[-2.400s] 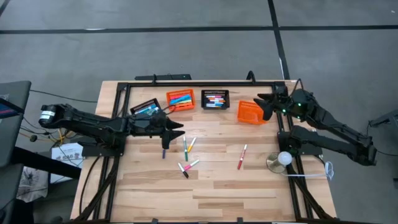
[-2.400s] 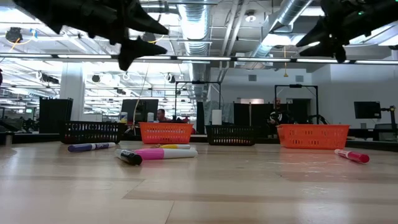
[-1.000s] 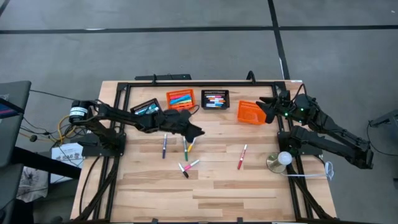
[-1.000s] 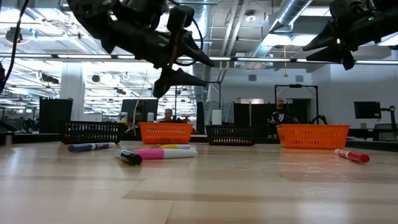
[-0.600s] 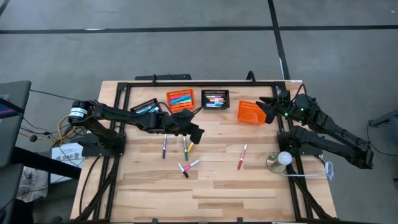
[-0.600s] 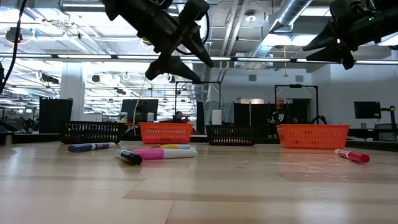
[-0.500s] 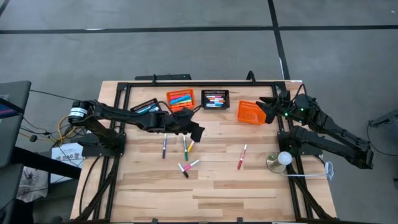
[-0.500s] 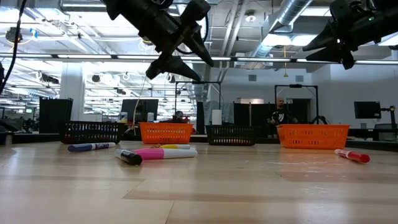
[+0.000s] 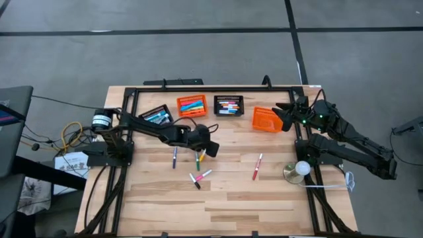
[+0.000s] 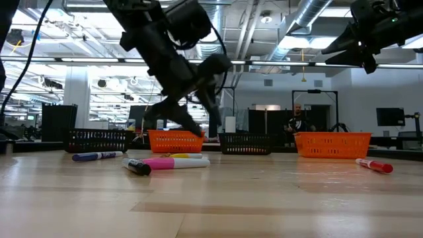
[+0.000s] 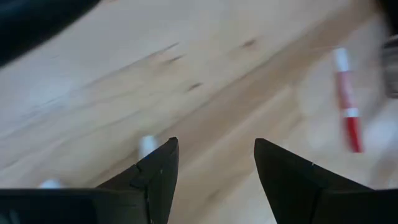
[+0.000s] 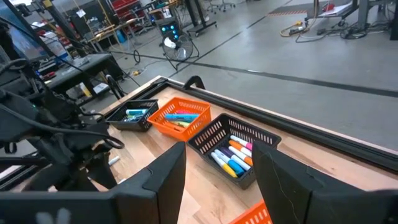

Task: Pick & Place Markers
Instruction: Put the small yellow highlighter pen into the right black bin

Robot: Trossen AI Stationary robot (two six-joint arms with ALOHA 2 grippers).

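Tabletop baskets: orange basket (image 9: 192, 106) and black basket (image 9: 229, 105) hold markers (image 12: 229, 156).

In the left wrist view the red marker (image 11: 347, 106) was smeared by blur, and the picture's edge cut off a dark shape beside it. A pale marker tip (image 11: 147, 145) showed only in part behind one finger (image 11: 158, 177), so its colour and length could not be told. From above, the left gripper (image 9: 209, 147) covered part of the loose markers (image 9: 198, 158) under it, but how many lay there could still be counted. In the low view the black basket (image 10: 246, 143) hid its contents, and the people behind the table were too small to make out. The fourth basket (image 12: 250, 216) was cut off by the edge in the right wrist view.
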